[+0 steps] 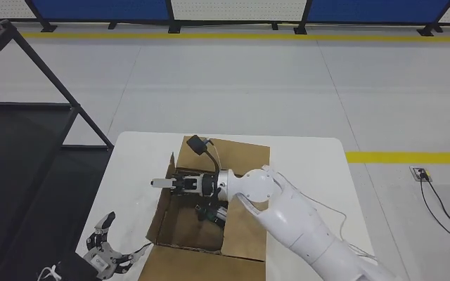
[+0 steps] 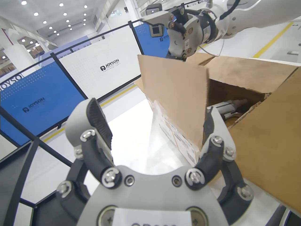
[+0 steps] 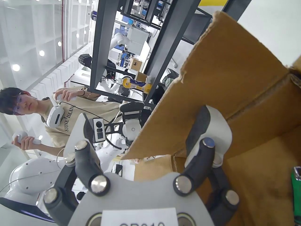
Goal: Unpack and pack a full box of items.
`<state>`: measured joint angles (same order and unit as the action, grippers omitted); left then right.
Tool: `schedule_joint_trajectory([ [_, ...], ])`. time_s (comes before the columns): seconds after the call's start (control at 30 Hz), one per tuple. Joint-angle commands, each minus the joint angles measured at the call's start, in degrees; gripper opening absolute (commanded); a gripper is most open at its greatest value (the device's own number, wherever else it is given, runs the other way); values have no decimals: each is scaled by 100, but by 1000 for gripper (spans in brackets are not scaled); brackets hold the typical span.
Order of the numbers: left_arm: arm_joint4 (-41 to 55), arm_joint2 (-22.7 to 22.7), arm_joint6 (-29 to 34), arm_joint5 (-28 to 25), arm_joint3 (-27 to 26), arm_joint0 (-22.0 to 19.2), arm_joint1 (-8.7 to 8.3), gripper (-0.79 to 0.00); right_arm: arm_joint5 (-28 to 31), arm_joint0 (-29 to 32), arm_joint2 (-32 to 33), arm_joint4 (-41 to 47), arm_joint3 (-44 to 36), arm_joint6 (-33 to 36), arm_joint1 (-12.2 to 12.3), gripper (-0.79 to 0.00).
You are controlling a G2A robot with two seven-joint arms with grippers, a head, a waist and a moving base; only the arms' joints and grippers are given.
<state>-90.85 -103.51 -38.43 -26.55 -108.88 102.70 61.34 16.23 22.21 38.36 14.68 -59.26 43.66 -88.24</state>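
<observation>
Top view: left gripper (image 1: pixel 123 237) sits at the near-left corner of the white table (image 1: pixel 309 161), jaws spread wide and holding nothing. Its inner finger is just beside the near corner of the box's left flap (image 1: pixel 159 216); I cannot tell if they touch.

Right gripper (image 1: pixel 158 183) lies level over the far end of that same flap. Right wrist view: jaws open, one finger inside the flap, the other outside; the cardboard edge stands between them, not clamped.

Cardboard box (image 1: pixel 239 153): stands on the table, left flap upright, the far and near flaps folded outward, the right flap inward over part of the mouth.

Contents: dark items (image 1: pixel 209 213) on the box floor, beneath the right arm. Left wrist view adds pale tube-like pieces (image 2: pixel 229 106) inside; right wrist view, a green object (image 3: pixel 296 179) inside, kind unclear.

Progress, my judgement: opening is still under way. Unpacking is barely started, since neither gripper carries anything and goods sit in the box. Removal and the whole repacking remain.
</observation>
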Motion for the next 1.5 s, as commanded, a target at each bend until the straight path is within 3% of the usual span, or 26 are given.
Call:
schedule_joint_trajectory([
  [0.0,-16,13,-19,-7,-43,12,0,0,42,-118,-94,40,132,-53,-94,0],
  [0.4,549,134,265,364,-30,-129,54,0,427,-634,-490,326,1116,157,-624,0],
  [0.7,823,84,533,399,244,-249,70,0,977,-669,-261,397,1437,586,-663,0],
  [1.03,872,38,642,464,415,-308,84,0,1474,-189,522,33,865,997,-245,0],
  [1.17,869,28,638,465,449,-303,89,0,1578,351,1179,-324,208,1253,115,0],
  [1.37,882,29,664,473,518,-321,97,0,1278,1627,2486,-409,-1474,2549,714,0],
  [1.47,871,33,685,475,510,-311,101,0,1123,1748,2620,-486,-1606,2580,763,0],
])
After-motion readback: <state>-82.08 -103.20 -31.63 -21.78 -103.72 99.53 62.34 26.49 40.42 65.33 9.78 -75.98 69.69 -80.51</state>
